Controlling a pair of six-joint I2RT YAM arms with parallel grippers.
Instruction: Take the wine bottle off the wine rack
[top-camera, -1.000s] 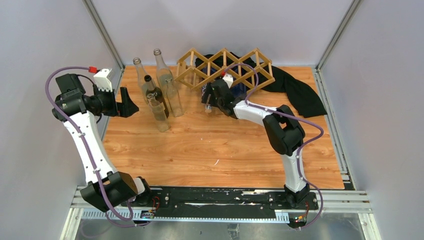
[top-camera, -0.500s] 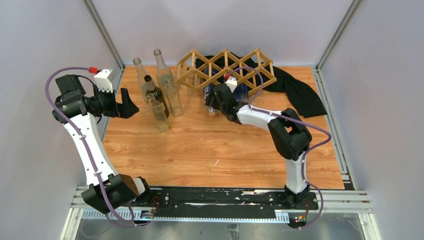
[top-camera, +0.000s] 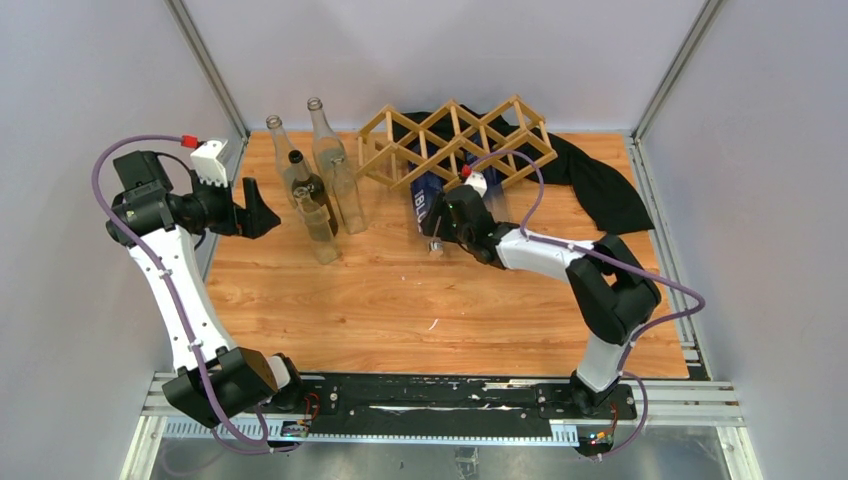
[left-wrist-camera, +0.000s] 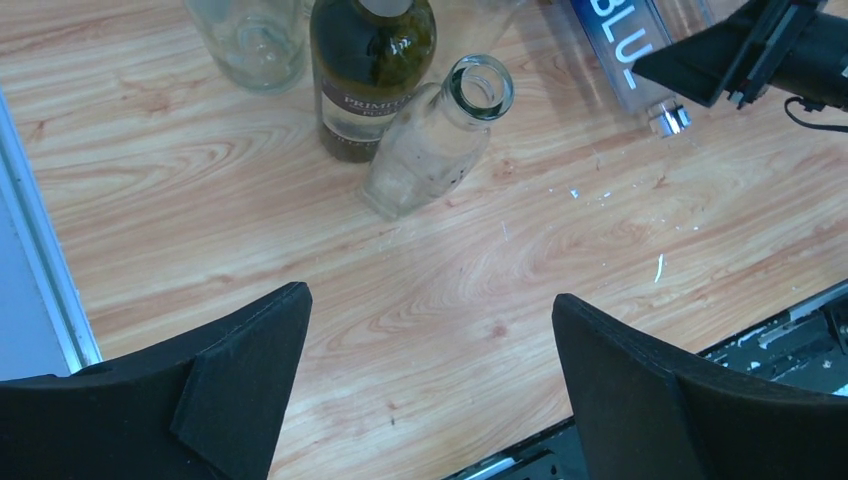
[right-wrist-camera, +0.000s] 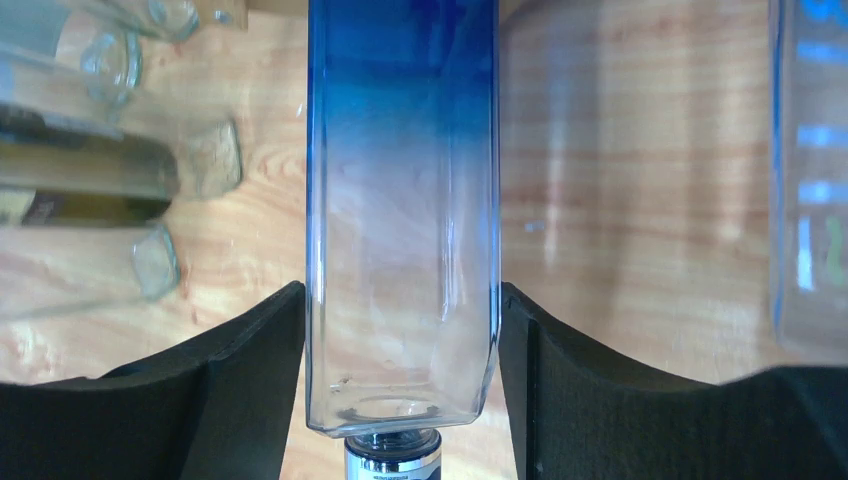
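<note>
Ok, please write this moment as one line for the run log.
right end effector: shut on blue bottle near neck | left end effector: open, empty | blue bottle far end: at wine rack

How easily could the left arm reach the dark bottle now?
Probably yes: the left gripper is open and points toward the dark bottle, but a clear bottle stands close in front of it, partly in the way.

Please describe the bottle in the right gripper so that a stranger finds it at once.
Find the lattice wine rack at the back of the table. At its front edge lies a bottle, neck toward the arms, held by the right gripper. Unlike the upright bottles on the left, it is blue, with white letters.
</note>
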